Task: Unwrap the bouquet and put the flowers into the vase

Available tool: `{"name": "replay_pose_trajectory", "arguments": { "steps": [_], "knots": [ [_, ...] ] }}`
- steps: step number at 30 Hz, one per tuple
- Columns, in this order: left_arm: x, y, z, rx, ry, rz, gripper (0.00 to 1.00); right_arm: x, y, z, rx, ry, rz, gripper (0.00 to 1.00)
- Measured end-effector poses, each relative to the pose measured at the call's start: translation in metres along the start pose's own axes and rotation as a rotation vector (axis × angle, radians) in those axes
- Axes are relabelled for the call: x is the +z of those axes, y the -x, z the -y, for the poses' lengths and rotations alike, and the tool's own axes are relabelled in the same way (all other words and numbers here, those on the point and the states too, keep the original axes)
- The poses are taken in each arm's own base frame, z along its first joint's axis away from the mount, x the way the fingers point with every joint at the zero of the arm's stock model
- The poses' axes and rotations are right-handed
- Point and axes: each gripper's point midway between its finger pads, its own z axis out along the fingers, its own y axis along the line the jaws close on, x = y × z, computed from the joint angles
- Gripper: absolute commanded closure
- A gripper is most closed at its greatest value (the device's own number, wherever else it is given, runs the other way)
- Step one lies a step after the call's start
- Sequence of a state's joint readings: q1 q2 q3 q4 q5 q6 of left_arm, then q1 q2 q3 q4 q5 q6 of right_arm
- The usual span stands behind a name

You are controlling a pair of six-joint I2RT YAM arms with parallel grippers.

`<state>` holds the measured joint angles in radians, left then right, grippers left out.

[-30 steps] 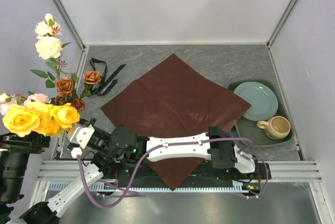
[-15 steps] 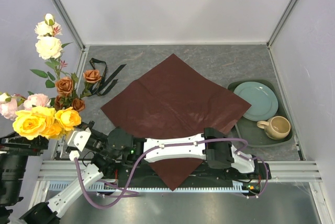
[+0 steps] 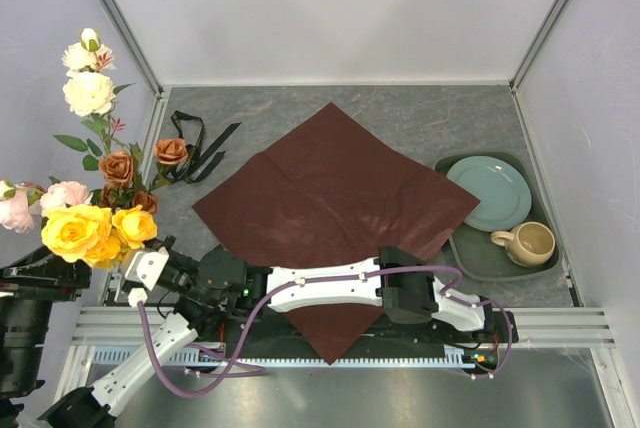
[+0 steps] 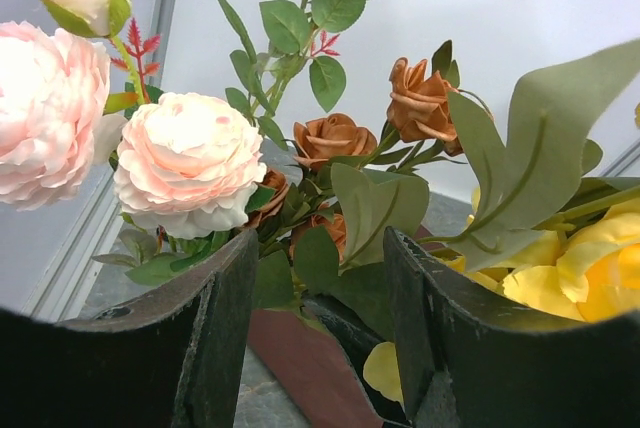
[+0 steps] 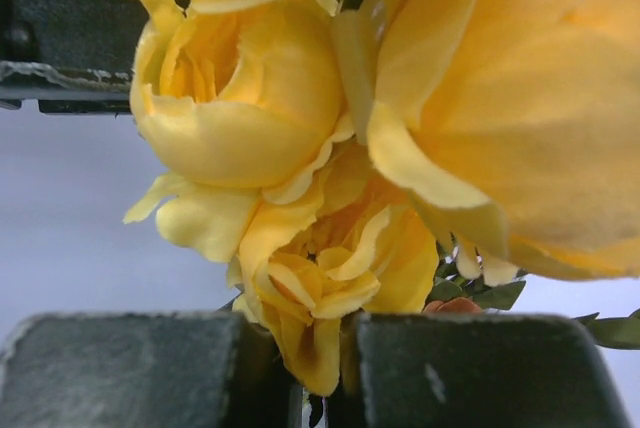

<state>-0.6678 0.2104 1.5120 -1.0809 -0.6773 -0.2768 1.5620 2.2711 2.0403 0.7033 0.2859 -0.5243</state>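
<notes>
- Maroon wrapping paper (image 3: 335, 193) lies opened flat as a diamond in the middle of the grey counter (image 3: 400, 123). Its near corner passes under the right arm.
- The black ribbon (image 3: 195, 148) lies loose on the counter by the paper's far left edge, apart from it.
- The flowers (image 3: 118, 166) are out of the paper, held up at the counter's near left corner and leaning out past the left wall. White blooms are highest, rust-orange roses (image 4: 330, 138) are in the middle, and pink blooms (image 4: 185, 163) and the yellow cluster (image 3: 88, 232) are lowest.
- The right arm reaches across to the left. Its right pincer (image 5: 328, 348) has its fingers almost together just under the yellow blooms, with a yellow petal and a dark bit of stem in the thin slot between them, so it looks clamped on the flowers.
- The left pincer (image 4: 320, 238) has its fingers standing apart with green leaves filling the gap. I cannot tell whether they press on any stem.
- A dark green tray (image 3: 468, 248) sits at the counter's right side, its left end touching the paper's right corner.
- In the tray's far part a pale teal plate (image 3: 490, 193) lies flat.
- In the tray's near right part a beige mug (image 3: 527, 243) stands upright, handle to the left, just beside the plate.
</notes>
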Motion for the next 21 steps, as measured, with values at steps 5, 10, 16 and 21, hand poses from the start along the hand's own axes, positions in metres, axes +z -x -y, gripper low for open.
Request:
{"name": "replay_pose_trajectory", "arguments": {
  "steps": [5, 10, 16, 21],
  "knots": [
    [-0.001, -0.002, -0.003, 0.01, 0.009, -0.006, 0.39, 0.003, -0.006, -0.004, 0.026, -0.002, -0.001, 0.91],
    [-0.002, -0.002, -0.003, 0.007, 0.008, -0.003, 0.39, 0.004, -0.02, -0.004, 0.031, -0.003, -0.041, 0.95],
    [-0.001, -0.002, 0.002, 0.004, -0.015, -0.006, 0.39, 0.001, -0.052, -0.01, -0.009, 0.06, -0.169, 0.93],
    [-0.001, -0.001, 0.004, -0.001, -0.024, -0.002, 0.4, 0.008, -0.053, -0.008, -0.026, 0.124, -0.221, 0.91]
  ]
}}
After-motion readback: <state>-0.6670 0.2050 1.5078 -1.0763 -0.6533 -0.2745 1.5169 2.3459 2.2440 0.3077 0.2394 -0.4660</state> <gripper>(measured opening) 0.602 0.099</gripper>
